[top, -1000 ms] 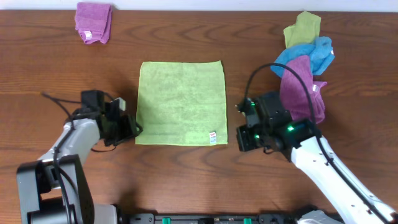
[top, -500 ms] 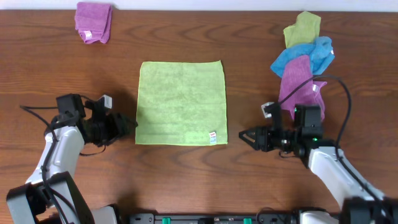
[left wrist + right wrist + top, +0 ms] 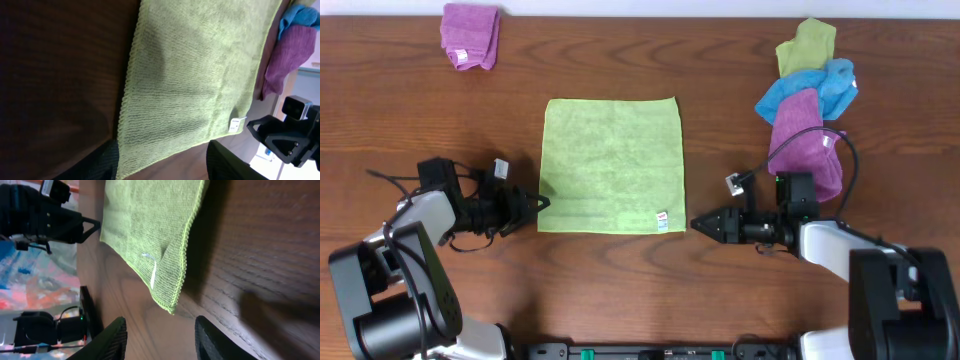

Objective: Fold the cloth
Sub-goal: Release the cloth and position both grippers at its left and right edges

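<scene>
While the green cloth lies spread flat at the middle of the counter, the left hand is held low at the cloth's 8 o'clock. Its tips are at the left hem near the lower corner, but whether contact is made cannot be told. Its fingers are spread, and that corner is seen between them in the left wrist view. The right hand is set just beside the corner at 4 o'clock, near the white label, likewise spread with nothing pinched. A folded purple cloth is placed at the counter's 11 o'clock, and a pile of cloths at 1 o'clock.
</scene>
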Available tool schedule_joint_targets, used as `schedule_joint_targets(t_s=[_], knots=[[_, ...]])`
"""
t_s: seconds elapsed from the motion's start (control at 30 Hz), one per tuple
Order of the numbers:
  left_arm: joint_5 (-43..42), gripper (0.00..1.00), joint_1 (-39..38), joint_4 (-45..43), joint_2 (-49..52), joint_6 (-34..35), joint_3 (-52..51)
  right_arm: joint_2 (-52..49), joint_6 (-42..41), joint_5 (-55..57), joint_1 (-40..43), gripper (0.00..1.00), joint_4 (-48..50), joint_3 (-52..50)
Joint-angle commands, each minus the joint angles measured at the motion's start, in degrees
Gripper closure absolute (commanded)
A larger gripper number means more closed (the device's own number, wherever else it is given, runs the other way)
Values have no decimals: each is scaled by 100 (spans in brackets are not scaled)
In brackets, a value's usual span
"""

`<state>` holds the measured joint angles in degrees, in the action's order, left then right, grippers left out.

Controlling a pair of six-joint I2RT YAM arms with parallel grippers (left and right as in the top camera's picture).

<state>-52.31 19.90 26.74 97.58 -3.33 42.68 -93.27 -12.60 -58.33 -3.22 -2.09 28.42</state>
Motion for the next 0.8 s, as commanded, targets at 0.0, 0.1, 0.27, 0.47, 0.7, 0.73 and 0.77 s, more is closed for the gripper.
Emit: schedule_joint_targets(t_s=[0.0, 0.1, 0.27, 0.47, 0.7, 0.73, 0.77], knots=[[26, 42, 50, 4, 98, -245, -31, -157, -260, -61, -155, 54, 184, -22], [39, 42, 66, 4, 168, -323, -31, -293, -387, 28, -225, 52, 382, -22], [13, 42, 120, 42, 365, -424, -31, -542, -595, 48, -330, 51, 752, -22], [-13, 43, 120, 413, 540, -730, -31, -881, -907, 70, -363, 51, 1196, -20], [186, 46, 120, 841, 540, -979, -31, -1132, -1161, 72, -474, 51, 1526, -20], [181, 46, 120, 839, 540, -975, -31, -1134, -1209, 79, -514, 52, 1569, -20], [181, 46, 120, 846, 540, -975, -31, -1134, -1239, 101, -546, 52, 1600, -20]])
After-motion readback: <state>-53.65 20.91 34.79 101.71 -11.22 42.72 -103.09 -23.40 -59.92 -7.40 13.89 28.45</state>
